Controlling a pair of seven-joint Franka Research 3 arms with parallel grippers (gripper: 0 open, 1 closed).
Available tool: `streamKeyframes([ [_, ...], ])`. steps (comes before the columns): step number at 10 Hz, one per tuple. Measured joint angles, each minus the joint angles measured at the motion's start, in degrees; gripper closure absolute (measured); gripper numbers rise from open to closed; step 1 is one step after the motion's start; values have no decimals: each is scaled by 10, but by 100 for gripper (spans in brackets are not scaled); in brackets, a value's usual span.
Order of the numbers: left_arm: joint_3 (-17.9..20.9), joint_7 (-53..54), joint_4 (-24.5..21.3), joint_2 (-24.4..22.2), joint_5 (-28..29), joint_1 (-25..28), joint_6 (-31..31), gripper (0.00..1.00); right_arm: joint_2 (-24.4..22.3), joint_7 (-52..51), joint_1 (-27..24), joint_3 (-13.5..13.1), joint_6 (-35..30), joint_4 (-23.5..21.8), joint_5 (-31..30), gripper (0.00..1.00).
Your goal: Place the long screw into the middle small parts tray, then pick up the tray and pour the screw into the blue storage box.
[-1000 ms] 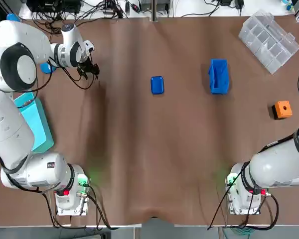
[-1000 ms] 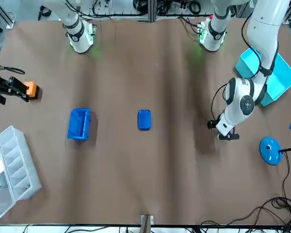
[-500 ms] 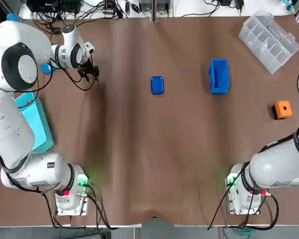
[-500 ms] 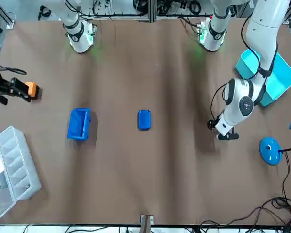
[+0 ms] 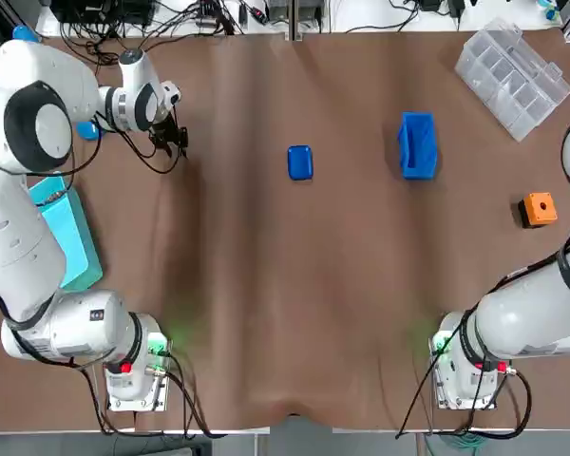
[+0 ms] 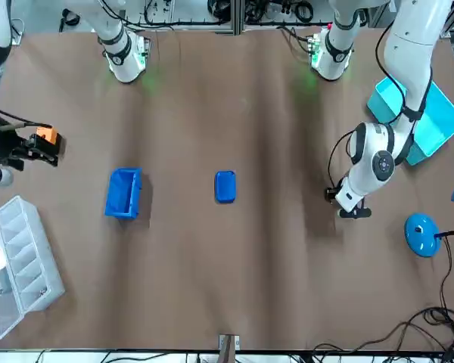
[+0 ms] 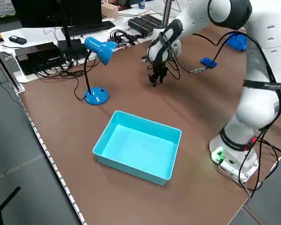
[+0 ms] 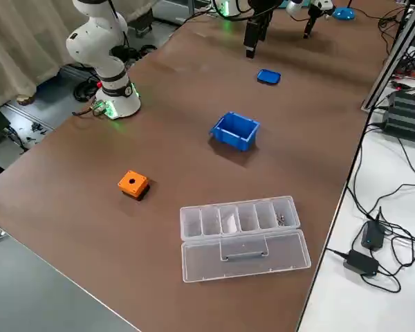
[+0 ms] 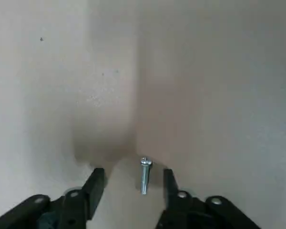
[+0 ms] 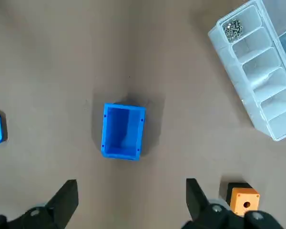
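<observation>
Two fingers of the left gripper [image 9: 133, 172] straddle the long screw [image 9: 144, 176]. The screw lies flat on the brown table [image 5: 266, 285] near its far left corner, closer to one finger than the other and touching neither. The jaws stand apart and hold nothing.

The small blue parts tray [image 5: 300, 162] sits midway along the table, toward the far edge, and the screw is not yet in it. The blue storage box [image 5: 418, 144] stands to the tray's right, well apart from it. The right gripper [image 10: 131, 183] hangs high over the table's right edge near an orange block [image 5: 540, 208], its fingers spread wide and empty.

Judgement: the screw is light, rigid, smooth metal and is likely to roll or skid when nudged. A gentle pinch across the mid-shank, just below the head, looks the surest hold.
</observation>
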Motion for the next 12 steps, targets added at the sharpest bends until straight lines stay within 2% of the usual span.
streamKeyframes([
  [3, 1, 0, 1, -1, 0, 0, 0, 58, -1, 0, -5, -3, 10, 0, -3, 0],
  [4, 2, 0, 2, -1, 1, 1, 0, 69, -2, 0, -10, -5, 12, 1, -3, 0],
  [6, 2, 0, 3, -1, 2, 0, 0, 81, -2, 0, -19, -6, 12, 4, -3, 0],
  [12, 0, 0, 3, -1, 2, -1, 1, 92, -13, 1, -12, -29, 11, 18, -3, 0],
])
